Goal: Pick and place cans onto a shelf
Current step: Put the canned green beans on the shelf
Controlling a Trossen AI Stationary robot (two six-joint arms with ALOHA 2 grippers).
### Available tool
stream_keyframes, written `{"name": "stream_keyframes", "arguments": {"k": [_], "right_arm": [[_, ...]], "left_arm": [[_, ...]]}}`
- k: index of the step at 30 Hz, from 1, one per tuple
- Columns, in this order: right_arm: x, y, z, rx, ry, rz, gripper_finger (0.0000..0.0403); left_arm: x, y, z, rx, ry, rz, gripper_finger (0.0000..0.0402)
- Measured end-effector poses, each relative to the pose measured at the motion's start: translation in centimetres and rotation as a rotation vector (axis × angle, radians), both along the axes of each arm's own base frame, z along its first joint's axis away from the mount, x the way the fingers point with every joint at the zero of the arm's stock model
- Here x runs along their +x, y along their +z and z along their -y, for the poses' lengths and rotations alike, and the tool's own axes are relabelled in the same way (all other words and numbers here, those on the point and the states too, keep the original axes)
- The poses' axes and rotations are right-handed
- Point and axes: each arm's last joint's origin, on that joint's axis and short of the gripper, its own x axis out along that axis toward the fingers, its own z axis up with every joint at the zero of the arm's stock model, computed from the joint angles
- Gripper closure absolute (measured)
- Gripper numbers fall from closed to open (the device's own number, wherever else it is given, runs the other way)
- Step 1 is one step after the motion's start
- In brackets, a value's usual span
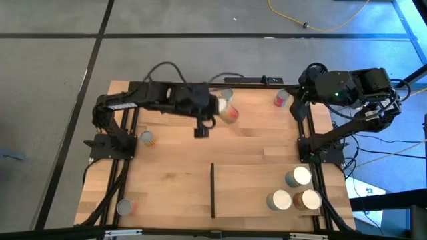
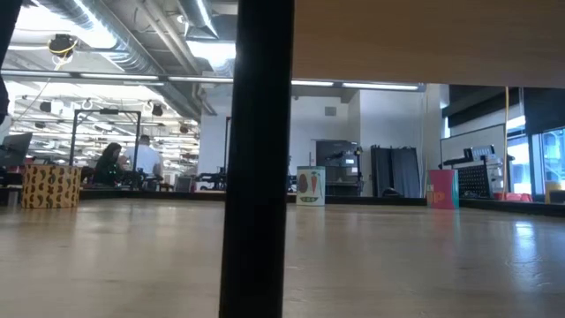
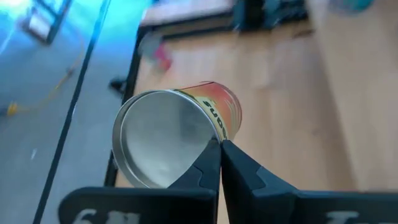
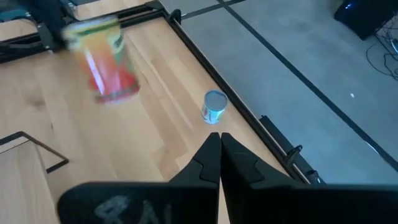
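Left gripper (image 3: pixel 219 154): fingers closed on the rim of the orange-and-red can, holding it in the air; it was reached out over the rear middle of the tabletop (image 1: pixel 173 173).
Orange-and-red can (image 3: pixel 177 134): held at the left fingertips, tilted so that its silver top faced the wrist camera. Its rim met the fingertips in that view.
Right gripper (image 4: pixel 219 144): fingers pressed together and empty, waiting at the rear right corner.
Teal-labelled can (image 4: pixel 214 107): upright near the table's rear edge.
Other loose cans: one pink (image 1: pixel 282 99) at the rear right, one (image 1: pixel 147 138) by the left arm's base, and one (image 1: pixel 125 207) at the front left corner.
Shelf (image 1: pixel 253 183): pale panel at the front right, bounded by a black strip (image 1: pixel 212 190).
Shelved cans (image 1: pixel 298 177): three, standing close together in the panel's right corner.
Handling, judged: a rigid tin with a smooth, probably slippery wall; it rolls readily once tipped, and its weight depends on the fill.
Grip, judged: spread the fingers, then close across the label at mid-height, on opposite sides of the wall, rather than on the rim.
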Motion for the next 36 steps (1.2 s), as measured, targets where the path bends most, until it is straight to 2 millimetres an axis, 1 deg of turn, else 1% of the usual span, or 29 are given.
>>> {"name": "stream_keyframes", "arguments": {"k": [4,9,11,13,20,23,25,27,29,31,33,36], "right_arm": [[0.0,0.0,0.0,0.002,0.022,-0.008,0.0397],[0.0,0.0,-0.1,0.019,0.042,-0.01,0.0397],[0.0,0.0,-0.1,0.02,0.039,-0.009,0.0397],[0.0,0.0,-0.1,0.021,0.039,-0.009,0.0397],[0.0,0.0,-0.1,0.034,0.028,0.0,0.0397],[0.0,0.0,-0.1,0.035,0.028,0.001,0.0397],[0.0,0.0,-0.1,0.035,0.029,0.0,0.0397],[0.0,0.0,-0.1,0.035,0.029,0.0,0.0397],[0.0,0.0,-0.1,0.035,0.028,0.0,0.0397],[0.0,0.0,-0.1,0.035,0.029,0.0,0.0397],[0.0,0.0,-0.1,0.035,0.029,0.001,0.0397],[0.0,0.0,-0.1,0.035,0.028,0.001,0.0397]], "left_arm": [[1.5,-0.8,2.2,0.009,-0.07,0.016,0.0401],[2.3,-1.5,4.3,-0.025,-0.162,0.007,0.0401],[2.2,-1.9,5.1,-0.051,-0.213,-0.026,0.0401],[2.4,-1.9,6.0,-0.073,-0.26,-0.012,0.0401],[2.4,-2.6,8.6,-0.102,-0.361,-0.045,0.0401],[2.5,-3.6,9.6,-0.103,-0.388,-0.102,0.0401],[2.9,-4.0,10.2,-0.114,-0.412,-0.102,0.0401],[3.0,-4.8,11.0,-0.12,-0.437,-0.153,0.0401],[3.5,-5.4,11.7,-0.118,-0.469,-0.154,0.0401],[3.4,-6.1,12.3,-0.108,-0.488,-0.201,0.0401],[4.1,-6.4,12.8,-0.107,-0.497,-0.181,0.0401],[4.1,-7.3,13.2,-0.096,-0.498,-0.238,0.0401]]}}
